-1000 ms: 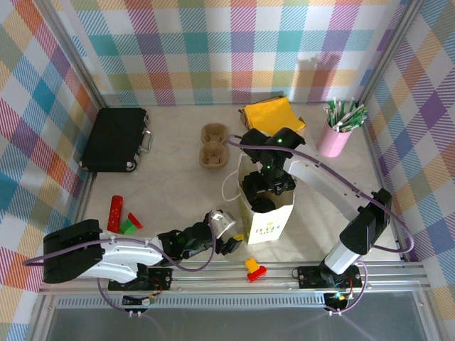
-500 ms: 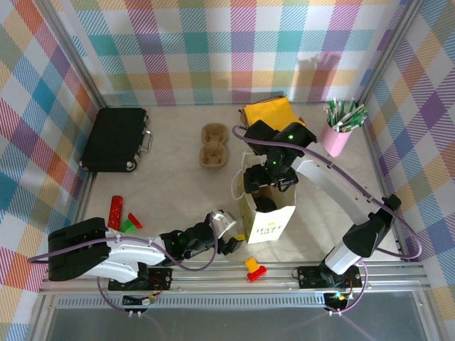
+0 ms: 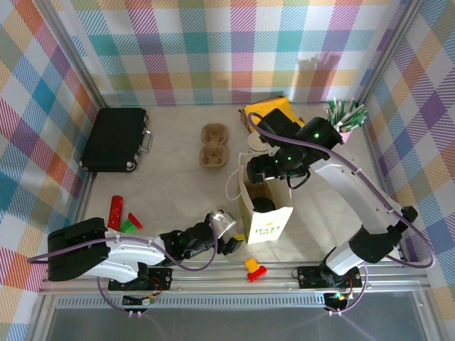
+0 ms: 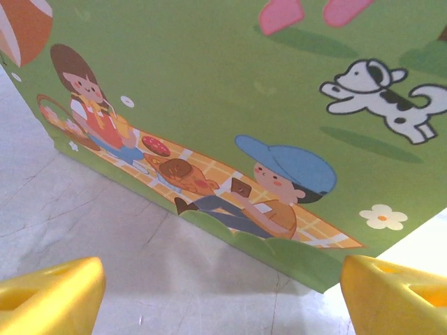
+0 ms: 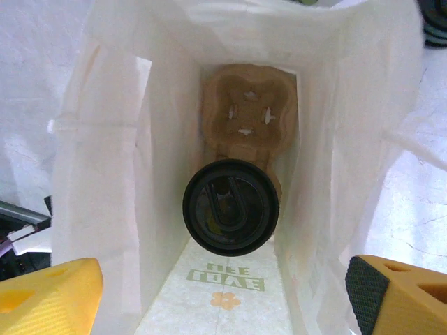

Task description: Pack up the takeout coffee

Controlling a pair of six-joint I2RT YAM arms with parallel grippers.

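The right arm is pulling up and back from the paper bag. A second ago its wrist was sitting low over the bag's mouth. Now it is hanging higher, over the bag's rear edge, and its elbow is swinging out toward the pink cup of sticks. The left arm is lying low along the near edge just as before. The bag is standing upright in the same spot on the table.

The right gripper is pointing straight down into the bag, its fingers spread wide with nothing between them. The left gripper is facing the bag's green printed side, likewise spread wide and empty, not touching the paper.

The takeout coffee is standing inside the bag, at the near end of a brown cardboard carrier lying on the bag's floor.

From above, the black lid is hiding the whole body of the cup, and it is covering the near half of the carrier. In the top view the right wrist is blocking the rear of the bag's opening, leaving the dark lid and part of the brown carrier showing. Both wrist views are cutting off the yellow fingertips at the bottom corners.
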